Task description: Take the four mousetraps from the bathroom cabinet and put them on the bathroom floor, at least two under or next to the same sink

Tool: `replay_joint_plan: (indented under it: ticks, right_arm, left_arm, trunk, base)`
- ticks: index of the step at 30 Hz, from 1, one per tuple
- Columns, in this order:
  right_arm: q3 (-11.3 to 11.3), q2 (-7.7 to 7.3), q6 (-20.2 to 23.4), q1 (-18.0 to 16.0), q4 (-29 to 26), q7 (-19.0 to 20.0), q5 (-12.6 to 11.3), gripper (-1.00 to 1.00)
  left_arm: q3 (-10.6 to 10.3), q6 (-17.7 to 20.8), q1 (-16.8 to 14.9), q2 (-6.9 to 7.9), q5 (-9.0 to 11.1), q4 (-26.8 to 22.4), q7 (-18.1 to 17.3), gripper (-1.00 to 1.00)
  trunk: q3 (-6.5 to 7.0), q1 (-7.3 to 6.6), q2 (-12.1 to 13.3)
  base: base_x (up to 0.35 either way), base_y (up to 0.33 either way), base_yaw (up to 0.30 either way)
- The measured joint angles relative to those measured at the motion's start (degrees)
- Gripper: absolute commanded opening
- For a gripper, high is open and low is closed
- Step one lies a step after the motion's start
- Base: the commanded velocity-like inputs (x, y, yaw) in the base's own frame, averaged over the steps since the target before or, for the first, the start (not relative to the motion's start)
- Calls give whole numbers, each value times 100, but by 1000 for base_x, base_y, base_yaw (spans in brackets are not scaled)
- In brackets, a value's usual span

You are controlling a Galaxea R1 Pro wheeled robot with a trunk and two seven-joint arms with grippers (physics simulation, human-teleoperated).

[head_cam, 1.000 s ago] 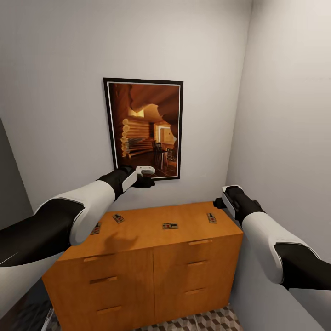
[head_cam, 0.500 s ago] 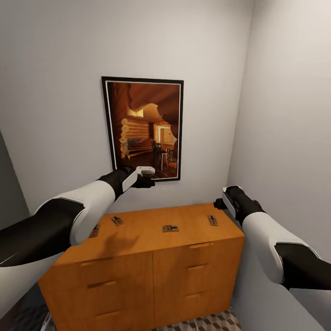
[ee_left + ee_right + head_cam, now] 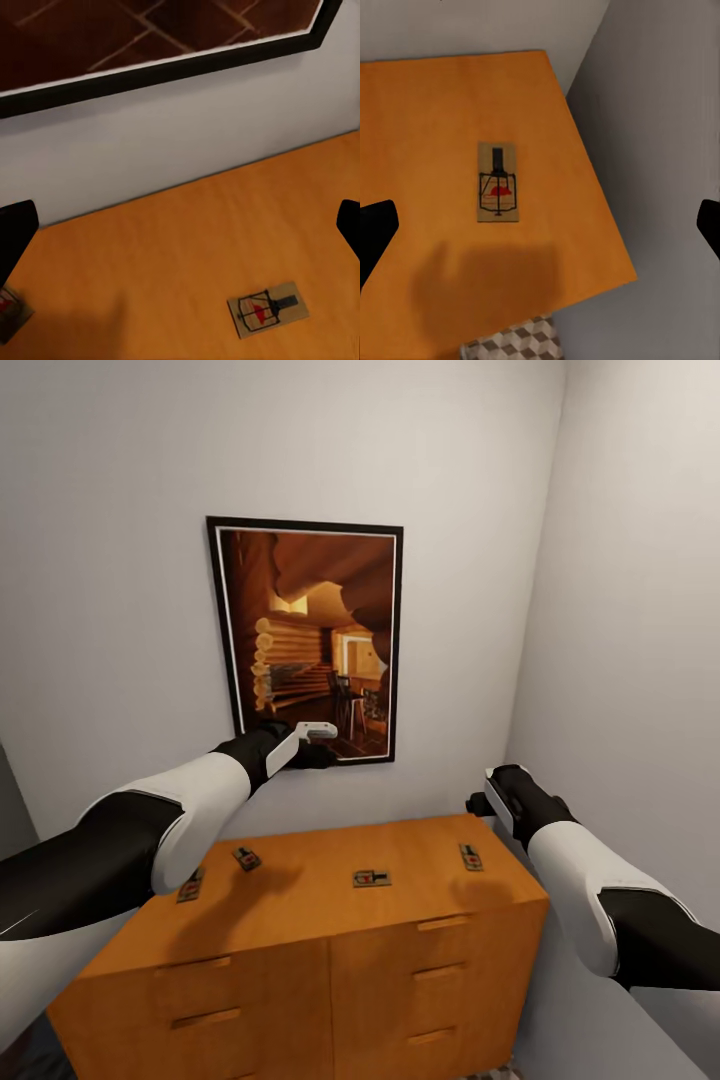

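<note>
On top of the cabinet (image 3: 330, 900) all four mousetraps lie untouched: one at the far left edge (image 3: 190, 883), one just inboard of it (image 3: 246, 857), one near the middle (image 3: 371, 878), and one toward the right end (image 3: 470, 856). You are at the approach step, with no trap picked up yet. Your left gripper (image 3: 318, 732) hovers high in front of the framed picture (image 3: 305, 635), and your right gripper (image 3: 478, 802) hangs above the cabinet's right end; in each wrist view the dark fingertips sit at opposite edges, so both sets of jaws stand wide apart and empty. The right wrist view looks almost straight down on the right-end trap (image 3: 498, 182), so lowering that arm onto it looks like the natural next move, with the jaws closing across the board's narrow sides. Compared with a second ago, the cabinet and picture have grown larger and the patterned floor has nearly left view, meaning your base has rolled closer; the arms hold the same pose.
</note>
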Motion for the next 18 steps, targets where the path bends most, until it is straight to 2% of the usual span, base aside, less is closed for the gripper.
replay_joint_plan:
  ticks: [18]
  right_arm:
    - [0,-9,-4,0,0,41,16,100]
  left_arm:
    - [0,11,0,0,4,-6,1,100]
  trunk:
    - [0,1,1]
  base:
    - [19,0,0]
